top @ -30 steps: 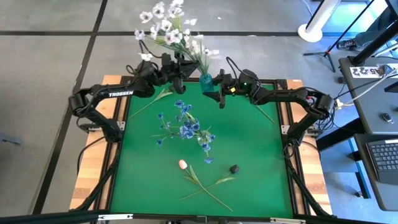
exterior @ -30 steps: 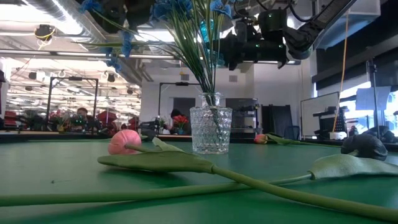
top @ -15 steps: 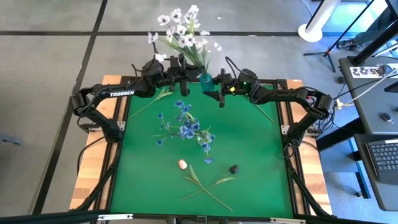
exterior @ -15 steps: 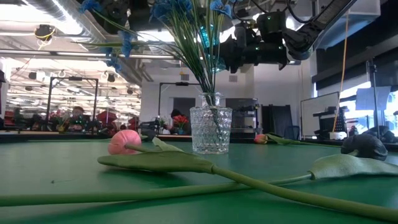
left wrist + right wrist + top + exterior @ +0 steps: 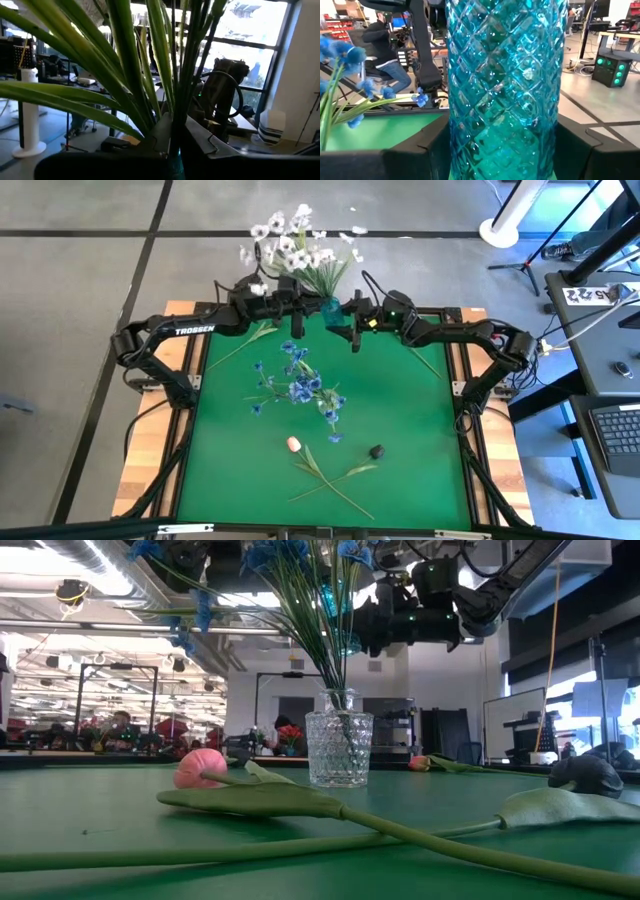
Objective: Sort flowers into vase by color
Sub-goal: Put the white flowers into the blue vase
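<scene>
My left gripper [image 5: 289, 293] is at the table's far edge, shut on a spray of white flowers [image 5: 298, 246] with green stems [image 5: 150, 75]. Right beside it stands a teal cut-glass vase [image 5: 330, 307], which fills the right wrist view [image 5: 505, 85]; its teal top shows just under the stems [image 5: 175, 167]. My right gripper [image 5: 343, 315] is shut on this vase. A clear glass vase [image 5: 338, 748] with blue flowers [image 5: 300, 385] stands mid-table. A pink tulip [image 5: 293, 444] and a dark bud [image 5: 376, 451] lie nearer the front. My left gripper pinches the bundled green stems of the white spray [image 5: 172, 122] between its two fingers, low on the stems. The spray stands above the fingers, leaning toward the far edge, lifted clear of the table; its lower ends are hidden. My right gripper has the teal vase's patterned wall [image 5: 470, 150] between its two fingers [image 5: 385, 160], one on each side. The fingers come level from the table's right side. The vase is upright; its base is out of view.
Two long-stemmed flowers cross on the green mat near the front [image 5: 330, 475]. Another stem lies at the far left [image 5: 245, 338] and one at the right [image 5: 428, 363]. The wooden table frame [image 5: 160, 430] edges the mat. People sit in the room beyond [image 5: 385, 45].
My left gripper has come down and turned, carrying the white spray. The blossoms have swung from the left of the vase to over it, and the spray stands more upright. My right gripper and the teal vase have kept still.
</scene>
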Robot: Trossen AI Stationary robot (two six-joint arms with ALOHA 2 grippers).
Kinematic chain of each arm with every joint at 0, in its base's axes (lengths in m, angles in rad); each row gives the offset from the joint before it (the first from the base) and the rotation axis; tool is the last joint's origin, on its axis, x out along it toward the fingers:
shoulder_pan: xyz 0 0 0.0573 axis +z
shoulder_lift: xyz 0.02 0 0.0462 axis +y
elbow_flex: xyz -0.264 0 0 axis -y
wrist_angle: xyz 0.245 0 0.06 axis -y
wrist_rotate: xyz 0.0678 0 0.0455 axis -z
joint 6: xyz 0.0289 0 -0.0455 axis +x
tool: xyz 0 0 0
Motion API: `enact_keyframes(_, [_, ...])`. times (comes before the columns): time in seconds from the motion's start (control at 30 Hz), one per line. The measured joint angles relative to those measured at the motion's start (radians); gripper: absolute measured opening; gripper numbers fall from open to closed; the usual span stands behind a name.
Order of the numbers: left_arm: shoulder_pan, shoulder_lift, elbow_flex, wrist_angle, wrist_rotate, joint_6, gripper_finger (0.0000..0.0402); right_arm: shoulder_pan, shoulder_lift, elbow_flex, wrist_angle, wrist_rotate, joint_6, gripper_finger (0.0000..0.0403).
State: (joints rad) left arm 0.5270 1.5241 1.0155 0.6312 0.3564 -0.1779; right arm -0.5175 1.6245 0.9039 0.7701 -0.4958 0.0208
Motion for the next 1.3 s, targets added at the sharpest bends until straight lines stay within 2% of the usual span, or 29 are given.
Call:
enact_keyframes(0.47, [-0.005, -0.005, -0.002, -0.059, -0.045, -0.002, 0.0028, 0.0, 0.0, 0.065, -0.12, 0.015, -0.026, 0.0246])
enact_keyframes(0.73, [-0.006, -0.045, -0.003, -0.19, -0.067, 0.009, 0.0114, 0.0, 0.0, 0.065, -0.17, 0.055, -0.042, 0.0246])
enact_keyframes(0.97, [-0.009, -0.151, -0.007, -0.322, -0.139, 0.05, 0.0188, 0.001, -0.002, 0.071, -0.146, 0.085, -0.051, 0.0246])
enact_keyframes(1.1, [-0.02, -0.218, -0.009, -0.392, -0.195, 0.072, 0.0208, 0.001, -0.008, 0.075, -0.112, 0.085, -0.051, 0.0246])
enact_keyframes(1.3, [-0.05, -0.253, -0.009, -0.456, -0.271, 0.102, 0.0212, 0.0, -0.009, 0.075, -0.083, 0.08, -0.051, 0.0246])
